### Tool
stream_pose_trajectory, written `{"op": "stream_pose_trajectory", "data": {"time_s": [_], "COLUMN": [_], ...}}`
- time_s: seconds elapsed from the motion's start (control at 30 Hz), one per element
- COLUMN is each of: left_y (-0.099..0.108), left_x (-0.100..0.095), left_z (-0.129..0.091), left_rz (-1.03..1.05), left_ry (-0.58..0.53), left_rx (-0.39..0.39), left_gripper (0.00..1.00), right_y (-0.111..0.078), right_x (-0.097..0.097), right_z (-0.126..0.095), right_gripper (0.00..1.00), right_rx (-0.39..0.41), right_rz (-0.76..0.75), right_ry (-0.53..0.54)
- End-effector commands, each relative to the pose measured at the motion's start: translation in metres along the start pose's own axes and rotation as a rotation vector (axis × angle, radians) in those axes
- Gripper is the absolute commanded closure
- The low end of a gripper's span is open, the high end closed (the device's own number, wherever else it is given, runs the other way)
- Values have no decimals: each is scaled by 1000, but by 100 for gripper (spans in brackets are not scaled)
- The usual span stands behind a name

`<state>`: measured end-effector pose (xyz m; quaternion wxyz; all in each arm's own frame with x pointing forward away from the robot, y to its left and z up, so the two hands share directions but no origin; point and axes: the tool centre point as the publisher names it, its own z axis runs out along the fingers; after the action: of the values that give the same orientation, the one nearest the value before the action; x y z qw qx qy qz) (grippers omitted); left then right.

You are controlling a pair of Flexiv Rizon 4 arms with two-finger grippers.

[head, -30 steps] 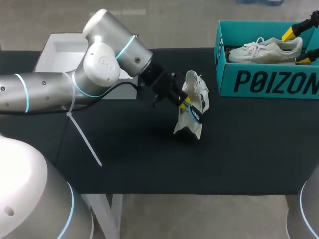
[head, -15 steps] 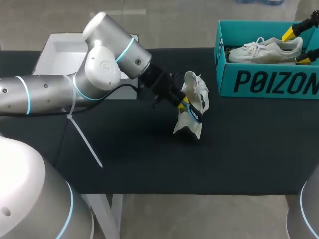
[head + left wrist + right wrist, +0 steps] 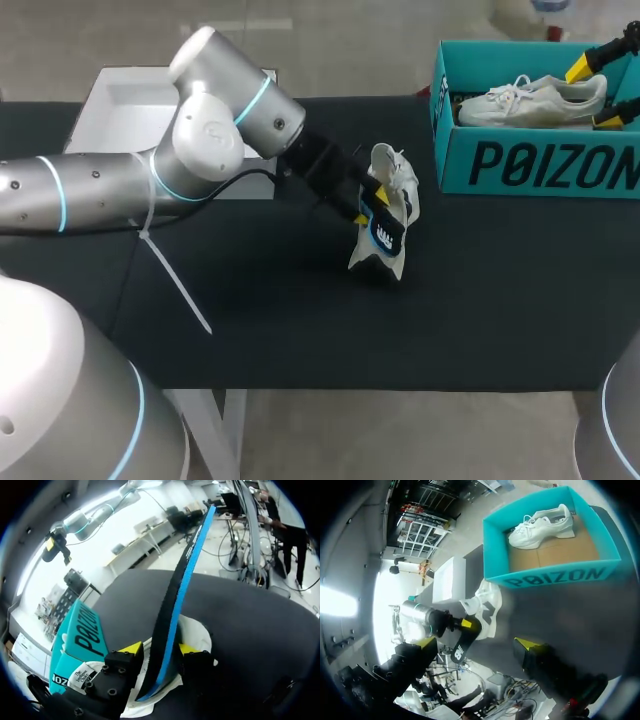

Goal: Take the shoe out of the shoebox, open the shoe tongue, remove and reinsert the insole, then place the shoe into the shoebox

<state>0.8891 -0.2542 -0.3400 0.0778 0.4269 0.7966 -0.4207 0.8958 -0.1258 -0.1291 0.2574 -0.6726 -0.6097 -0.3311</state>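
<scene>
Left fingers pinch the insole in the shoe; right fingers spread wide.

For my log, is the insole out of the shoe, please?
Partly out: left gripper pinches the insole, its lower end inside the shoe.

The shoebox is cut off by the right edge of the head view. Of the right claw, only two yellow tips are seen at the upper right of that frame. The lower end of the insole is hidden inside the shoe, between the fingers of the left claw. The white tray at the head view's upper left is partly covered by the left arm.
</scene>
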Motion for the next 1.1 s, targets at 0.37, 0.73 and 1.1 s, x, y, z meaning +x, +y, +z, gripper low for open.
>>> {"op": "stream_pose_trajectory", "data": {"time_s": [0.37, 0.73, 1.1], "left_y": [-18, 16, 28], "left_x": [6, -6, -9], "left_z": [-5, 5, 2], "left_rz": [38, -9, -69], "left_ry": [12, 9, -25], "left_rx": [17, -47, -41], "left_gripper": [100, 100, 100], "right_y": [-1, -1, -1], "right_x": [0, 0, 0], "right_z": [-1, -1, -1], "right_gripper": [0, 0, 0], "right_rx": [0, 0, 0], "right_rz": [1, 1, 1], "right_ry": [-5, -5, -5]}}
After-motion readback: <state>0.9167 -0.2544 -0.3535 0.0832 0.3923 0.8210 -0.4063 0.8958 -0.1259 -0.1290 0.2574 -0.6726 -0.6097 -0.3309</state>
